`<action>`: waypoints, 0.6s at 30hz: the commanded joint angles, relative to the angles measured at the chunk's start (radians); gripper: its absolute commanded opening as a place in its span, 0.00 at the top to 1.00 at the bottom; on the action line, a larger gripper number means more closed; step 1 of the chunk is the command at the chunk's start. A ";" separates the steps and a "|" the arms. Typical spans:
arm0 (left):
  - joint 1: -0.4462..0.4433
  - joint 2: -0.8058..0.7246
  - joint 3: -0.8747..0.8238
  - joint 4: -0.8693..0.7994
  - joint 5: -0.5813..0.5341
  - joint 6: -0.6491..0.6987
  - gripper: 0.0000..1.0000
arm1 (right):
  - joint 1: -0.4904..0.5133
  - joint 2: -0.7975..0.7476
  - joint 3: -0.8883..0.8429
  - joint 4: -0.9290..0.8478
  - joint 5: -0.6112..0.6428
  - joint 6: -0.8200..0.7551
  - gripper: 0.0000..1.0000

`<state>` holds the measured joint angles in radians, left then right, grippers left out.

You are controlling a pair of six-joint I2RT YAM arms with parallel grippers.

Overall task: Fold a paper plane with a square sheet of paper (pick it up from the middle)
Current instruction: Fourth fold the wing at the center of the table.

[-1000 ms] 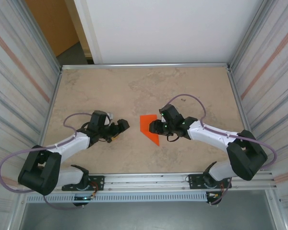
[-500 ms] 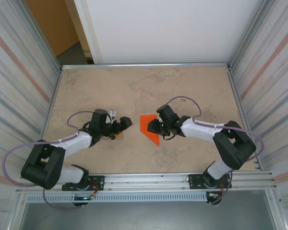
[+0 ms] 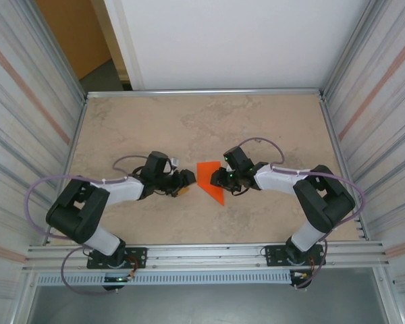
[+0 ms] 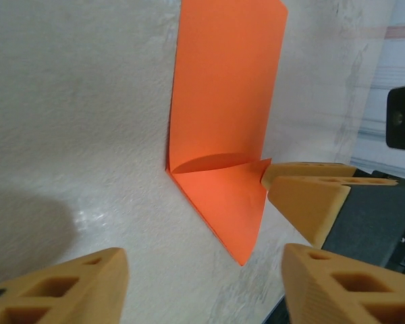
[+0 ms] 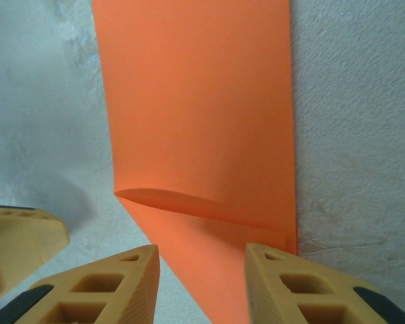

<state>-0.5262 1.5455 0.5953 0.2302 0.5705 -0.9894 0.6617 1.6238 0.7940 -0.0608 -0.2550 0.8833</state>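
The part-folded paper (image 3: 209, 179) lies on the worktop (image 3: 155, 121) between the left pincer (image 3: 187, 179), wide open and empty just beside it, and the right pincer (image 5: 202, 253), half-open over its edge, gripping nothing.

Reaching the left gripper (image 3: 186, 181) rightward, closing in beside the orange paper (image 3: 208, 177), narrowing its jaws.

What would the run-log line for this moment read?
paper: flat on table, corner folded in | left pincer: open, facing paper's pointed end | right pincer: open, astride folded edge | task: folding unfinished
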 commanded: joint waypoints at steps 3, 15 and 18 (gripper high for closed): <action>-0.022 0.072 0.063 0.024 0.044 -0.014 0.51 | -0.008 0.013 -0.024 0.003 -0.008 -0.004 0.63; -0.045 0.151 0.100 0.001 0.014 -0.032 0.65 | -0.011 0.048 -0.023 -0.019 -0.018 0.008 0.65; -0.047 0.164 0.107 0.004 0.020 -0.034 0.68 | -0.010 0.054 -0.025 -0.019 -0.018 0.009 0.66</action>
<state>-0.5682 1.6917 0.6746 0.2375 0.5835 -1.0191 0.6586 1.6566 0.7849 -0.0578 -0.2653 0.8833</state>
